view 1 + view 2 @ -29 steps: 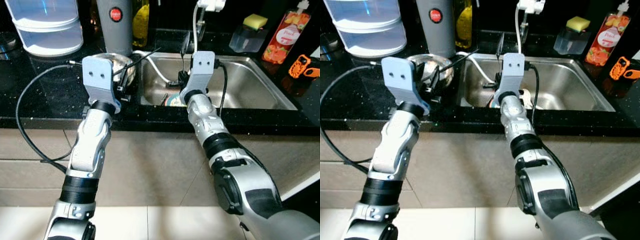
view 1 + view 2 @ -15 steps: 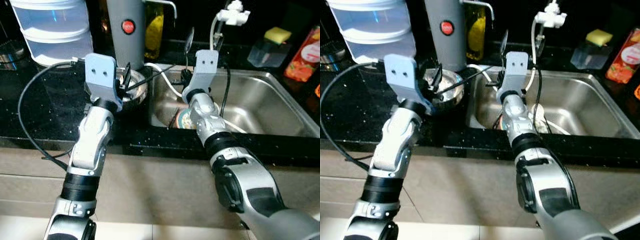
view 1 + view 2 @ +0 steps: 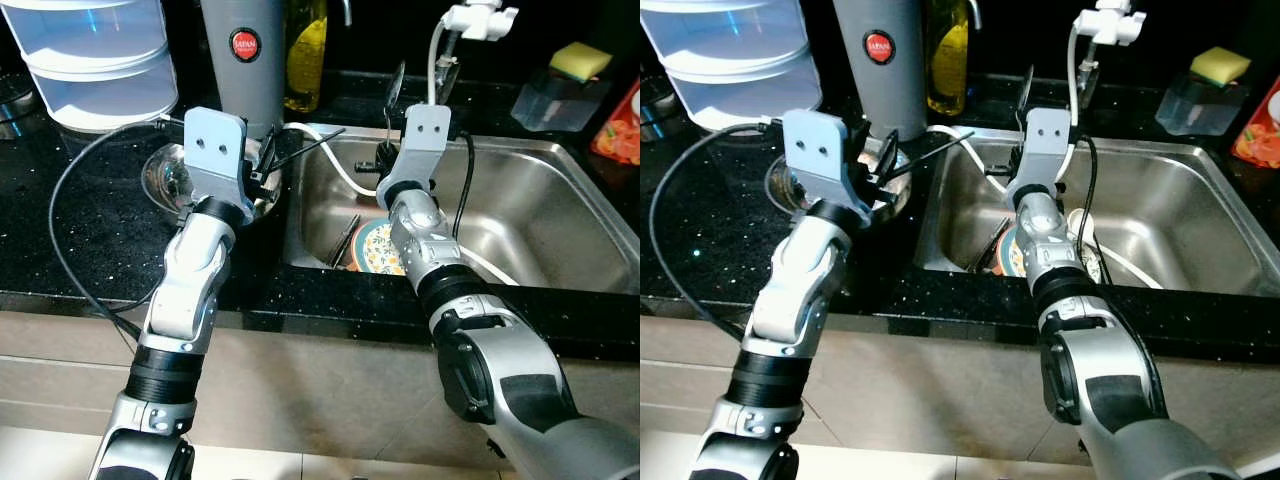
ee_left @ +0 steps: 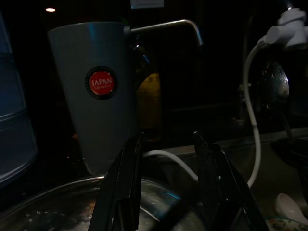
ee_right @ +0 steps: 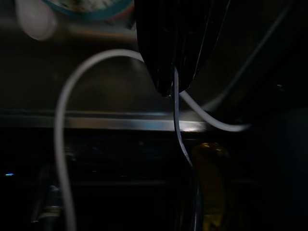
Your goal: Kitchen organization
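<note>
My right gripper [image 3: 388, 152] is shut on a metal spoon [image 3: 397, 84], held upright over the back left of the sink [image 3: 530, 215]. The right wrist view shows the black fingers [image 5: 173, 43] closed on the thin spoon handle [image 5: 179, 130]. My left gripper [image 3: 262, 165] is open over the right side of a steel bowl [image 3: 163, 177] on the black counter, with a thin black stick between its fingers [image 4: 127, 183]. A patterned plate [image 3: 377, 250], a white spoon [image 3: 1077, 218] and dark chopsticks [image 3: 345, 238] lie in the sink.
A tall grey cup [image 3: 240, 55] with a red sticker stands just behind the bowl, beside an oil bottle [image 3: 305, 55]. Stacked clear containers [image 3: 95, 60] are back left. A white faucet [image 3: 478, 20] and its hose [image 3: 335, 165] hang over the sink; a sponge box [image 3: 575, 75] sits back right.
The camera has shifted, so the whole scene sits differently. More of the steel bowl now shows to the left of my left wrist. The right gripper still holds the spoon upright.
</note>
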Available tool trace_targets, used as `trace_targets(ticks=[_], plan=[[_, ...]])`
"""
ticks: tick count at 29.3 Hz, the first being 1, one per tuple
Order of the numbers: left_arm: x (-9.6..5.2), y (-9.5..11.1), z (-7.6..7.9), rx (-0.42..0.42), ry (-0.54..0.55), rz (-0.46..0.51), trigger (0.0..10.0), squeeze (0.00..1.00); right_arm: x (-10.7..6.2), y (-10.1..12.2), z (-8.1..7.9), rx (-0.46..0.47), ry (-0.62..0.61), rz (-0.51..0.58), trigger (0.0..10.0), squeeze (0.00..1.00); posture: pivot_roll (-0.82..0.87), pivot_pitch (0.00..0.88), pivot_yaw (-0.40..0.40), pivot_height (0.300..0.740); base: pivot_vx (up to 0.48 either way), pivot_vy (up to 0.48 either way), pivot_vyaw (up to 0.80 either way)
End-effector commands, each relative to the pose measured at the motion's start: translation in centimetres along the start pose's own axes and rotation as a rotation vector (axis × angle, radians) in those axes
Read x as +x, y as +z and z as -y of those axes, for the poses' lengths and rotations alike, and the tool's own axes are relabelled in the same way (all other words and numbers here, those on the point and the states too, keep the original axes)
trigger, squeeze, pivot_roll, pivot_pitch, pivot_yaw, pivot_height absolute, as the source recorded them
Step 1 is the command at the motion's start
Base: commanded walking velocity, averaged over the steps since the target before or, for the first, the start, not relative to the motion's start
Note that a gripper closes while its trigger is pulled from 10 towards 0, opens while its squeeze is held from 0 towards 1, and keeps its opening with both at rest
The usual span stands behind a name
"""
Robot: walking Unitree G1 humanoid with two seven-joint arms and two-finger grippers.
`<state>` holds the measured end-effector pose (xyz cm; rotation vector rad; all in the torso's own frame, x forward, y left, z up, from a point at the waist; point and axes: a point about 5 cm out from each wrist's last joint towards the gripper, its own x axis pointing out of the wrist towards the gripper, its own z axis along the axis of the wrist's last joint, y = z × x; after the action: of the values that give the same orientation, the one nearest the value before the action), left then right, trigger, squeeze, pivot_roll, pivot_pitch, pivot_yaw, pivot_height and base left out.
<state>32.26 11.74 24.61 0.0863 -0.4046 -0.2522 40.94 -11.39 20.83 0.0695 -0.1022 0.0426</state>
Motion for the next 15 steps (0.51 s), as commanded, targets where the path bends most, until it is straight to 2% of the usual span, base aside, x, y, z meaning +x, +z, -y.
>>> trace_targets(ticks=[1, 5, 7, 9, 12, 14, 15], plan=[[-0.1, -0.2, 0.3, -0.005, -0.010, -0.015, 10.0, 0.00, 0.2, -0.1, 0.0, -0.036, 0.001, -0.029, 10.0, 0.00, 0.18, 0.000, -0.050, 0.740, 0.000, 0.000, 0.00], [-0.1, -0.2, 0.3, -0.006, -0.012, -0.015, 10.0, 0.00, 0.3, -0.4, -0.3, -0.055, 0.019, -0.076, 10.0, 0.00, 0.18, 0.000, -0.054, 0.740, 0.000, 0.000, 0.00], [-0.2, -0.2, 0.4, -0.004, -0.011, -0.016, 10.0, 0.00, 0.5, -1.0, -0.6, -0.069, 0.036, -0.174, 10.0, 0.00, 0.19, 0.000, -0.058, 0.740, 0.000, 0.000, 0.00], [-0.3, -0.3, 0.4, -0.003, -0.010, -0.017, 10.0, 0.00, 0.5, -1.2, -0.6, -0.074, 0.034, -0.211, 10.0, 0.00, 0.20, 0.000, -0.065, 0.740, 0.000, 0.000, 0.00], [-0.5, -0.3, 0.2, 0.001, 0.000, -0.019, 10.0, 0.00, 0.3, -2.0, 0.0, -0.168, 0.030, -0.260, 10.0, 0.00, 0.21, 0.000, -0.073, 0.740, 0.000, 0.000, 0.00], [-0.5, -0.3, 0.2, 0.001, 0.000, -0.019, 10.0, 0.00, 0.3, -2.0, 0.0, -0.168, 0.030, -0.260, 10.0, 0.00, 0.21, 0.000, -0.073, 0.740, 0.000, 0.000, 0.00], [-0.6, -0.3, 0.1, 0.003, 0.006, -0.019, 10.0, 0.00, 0.2, -2.3, 0.4, -0.254, 0.039, -0.269, 10.0, 0.00, 0.21, 0.000, -0.076, 0.740, 0.000, 0.000, 0.00]])
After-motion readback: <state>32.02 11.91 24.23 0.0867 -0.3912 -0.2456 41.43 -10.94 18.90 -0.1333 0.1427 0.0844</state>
